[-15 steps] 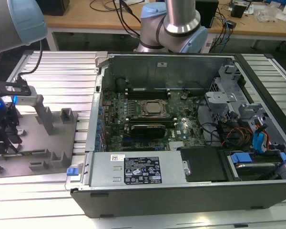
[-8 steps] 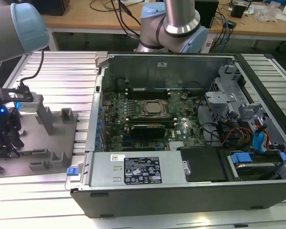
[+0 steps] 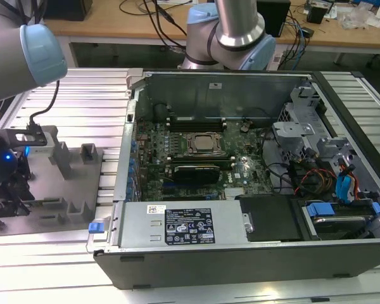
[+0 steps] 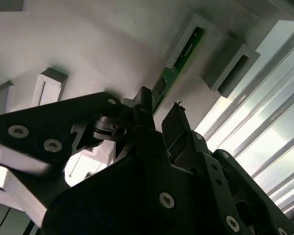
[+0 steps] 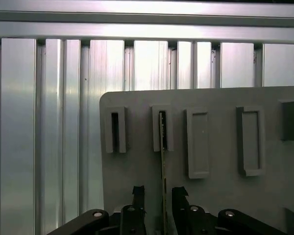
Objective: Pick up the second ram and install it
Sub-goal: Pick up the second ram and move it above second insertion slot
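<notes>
Hanging the black two-fingered gripper (image 5: 159, 195) astride the second ram (image 5: 162, 156), a long, thin, flat green circuit-board stick standing on edge in a slotted grey plastic holder block (image 5: 156, 128). Fingers spread, gaps showing either side, gripping nothing. Probably paying off here: centring over the rigid, smooth board and closing squarely on its flat faces, avoiding any twisting in the slot. Lying beneath: a matt grey plate (image 5: 220, 196) on the ribbed, shiny aluminium table (image 5: 39, 122).

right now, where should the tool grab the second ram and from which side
Pinch the second ram across its two flat faces, on the stretch clear of the grey holder block, coming from above its thin upper edge. It stands on edge with one end in the block's slot, so the faces look easiest. The open tool straddles it.
</notes>
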You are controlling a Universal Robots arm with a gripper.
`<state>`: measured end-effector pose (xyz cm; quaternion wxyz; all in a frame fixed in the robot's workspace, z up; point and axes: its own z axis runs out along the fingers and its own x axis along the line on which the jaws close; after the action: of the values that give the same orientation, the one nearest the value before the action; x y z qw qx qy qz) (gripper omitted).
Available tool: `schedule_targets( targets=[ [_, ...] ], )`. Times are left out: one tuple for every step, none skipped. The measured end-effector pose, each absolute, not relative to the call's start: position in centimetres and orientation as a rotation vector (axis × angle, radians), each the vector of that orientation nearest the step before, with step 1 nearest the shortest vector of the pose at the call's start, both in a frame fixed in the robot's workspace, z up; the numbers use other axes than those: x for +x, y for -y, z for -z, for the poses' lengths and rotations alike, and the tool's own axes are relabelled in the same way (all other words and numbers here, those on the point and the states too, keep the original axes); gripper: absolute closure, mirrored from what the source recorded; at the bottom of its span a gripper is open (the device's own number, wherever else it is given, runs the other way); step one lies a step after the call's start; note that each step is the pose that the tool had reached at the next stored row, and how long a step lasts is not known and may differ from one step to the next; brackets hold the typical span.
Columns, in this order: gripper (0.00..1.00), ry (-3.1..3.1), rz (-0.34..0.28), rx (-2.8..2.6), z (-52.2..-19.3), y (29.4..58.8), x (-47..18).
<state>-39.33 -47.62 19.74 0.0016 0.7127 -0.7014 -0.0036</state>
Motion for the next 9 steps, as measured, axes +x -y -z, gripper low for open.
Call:
schedule_targets(
  targets=[
    [0.64, 2.201, 0.011, 2.237, -19.74, 47.61, -39.33],
    [0.64, 2.202, 0.011, 2.237, -19.73, 47.61, -39.33],
    [0.64, 2.202, 0.011, 2.237, -19.73, 47.61, -39.33],
    [0.64, 2.202, 0.011, 2.237, -19.72, 47.61, -39.33],
    [0.64, 2.202, 0.011, 2.237, -19.72, 47.61, -39.33],
    [0.64, 2.202, 0.011, 2.237, -19.72, 47.61, -39.33],
    [0.65, 2.202, 0.011, 2.237, -19.71, 47.61, -39.33],
    [0.65, 2.202, 0.011, 2.237, -19.7, 47.61, -39.33],
    [0.78, 2.202, 0.011, 2.237, -19.7, 47.61, -39.33]
  ],
)
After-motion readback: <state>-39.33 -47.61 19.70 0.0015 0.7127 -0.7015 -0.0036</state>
